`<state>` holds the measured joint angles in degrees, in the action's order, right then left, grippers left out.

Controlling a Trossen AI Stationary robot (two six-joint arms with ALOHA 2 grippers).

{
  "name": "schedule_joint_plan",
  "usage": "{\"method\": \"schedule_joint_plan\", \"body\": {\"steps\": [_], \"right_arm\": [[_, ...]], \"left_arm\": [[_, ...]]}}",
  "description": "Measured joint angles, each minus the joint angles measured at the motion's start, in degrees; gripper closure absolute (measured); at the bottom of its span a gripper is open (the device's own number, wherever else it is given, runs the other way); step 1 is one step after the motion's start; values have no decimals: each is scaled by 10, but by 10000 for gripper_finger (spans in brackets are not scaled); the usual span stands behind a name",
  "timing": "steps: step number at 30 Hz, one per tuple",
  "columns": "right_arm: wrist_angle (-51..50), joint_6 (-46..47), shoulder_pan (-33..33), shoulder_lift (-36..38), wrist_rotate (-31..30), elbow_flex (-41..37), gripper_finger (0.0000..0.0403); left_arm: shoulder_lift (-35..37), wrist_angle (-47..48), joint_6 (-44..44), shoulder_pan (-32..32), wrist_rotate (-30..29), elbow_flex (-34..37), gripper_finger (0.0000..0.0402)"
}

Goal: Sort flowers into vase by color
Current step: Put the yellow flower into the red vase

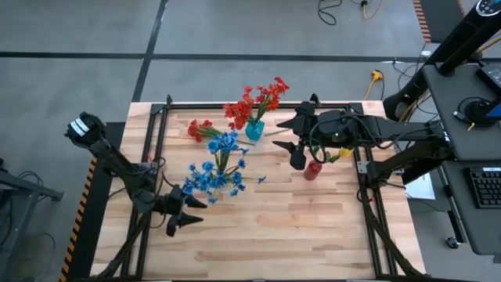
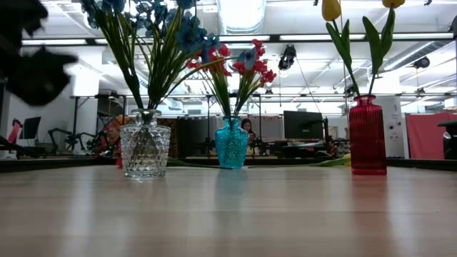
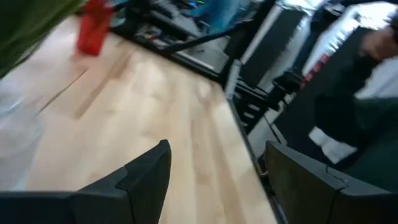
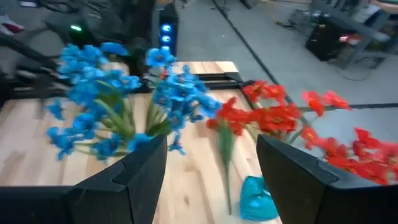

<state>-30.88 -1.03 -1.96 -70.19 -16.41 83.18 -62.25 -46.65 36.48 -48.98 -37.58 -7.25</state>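
Observation:
Three vases stand on the wooden table. A clear glass vase (image 2: 145, 150) holds blue flowers (image 1: 215, 168), a teal vase (image 1: 254, 130) holds red flowers (image 1: 254, 100), and a red vase (image 1: 313, 169) holds yellow flowers (image 2: 330, 8). One red flower (image 1: 200, 129) lies flat on the table, left of the teal vase. My left gripper (image 1: 186, 215) is open near the table's front left, close to the blue flowers, with nothing between its fingers (image 3: 149, 171). My right gripper (image 1: 288, 141) hangs open high over the table, between the teal and red vases, facing the flowers (image 4: 186, 93).
Black frame rails (image 1: 156, 125) run along the table's left and right sides. Bare wood (image 1: 297, 227) spreads across the near half of the table. Beyond the right edge stands a desk with a keyboard (image 1: 485, 184) and cables.

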Motion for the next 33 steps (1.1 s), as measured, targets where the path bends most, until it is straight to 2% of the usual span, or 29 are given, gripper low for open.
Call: {"method": "schedule_joint_plan", "body": {"steps": [4, 7, 9, 12, 19, 23, 28, 30, 33], "right_arm": [[-45, 17, 0, -2, -95, 21, 163], [-115, 43, 1, -7, -167, 47, 163], [-158, 62, 5, -10, -183, 63, 163], [-192, 88, 15, -12, -181, 76, 163], [-197, 106, 56, -15, -181, 89, 163], [-243, 113, 118, -31, -182, 114, 163], [-309, 104, 228, -65, -181, 162, 163], [-331, 90, 283, -84, -159, 183, 165], [-365, 74, 364, -117, -59, 208, 170]], "left_arm": [[31, 106, -52, -13, 11, -68, 161], [55, 278, -47, -27, -13, -139, 161], [63, 402, -22, -37, -42, -191, 161], [61, 532, 4, -58, -89, -258, 161], [50, 694, 1, -114, -179, -368, 161], [49, 762, -22, -122, -224, -429, 166], [51, 793, -110, -114, -307, -485, 177], [55, 793, -148, -108, -309, -501, 183], [61, 794, -197, -100, -310, -509, 190]]}}
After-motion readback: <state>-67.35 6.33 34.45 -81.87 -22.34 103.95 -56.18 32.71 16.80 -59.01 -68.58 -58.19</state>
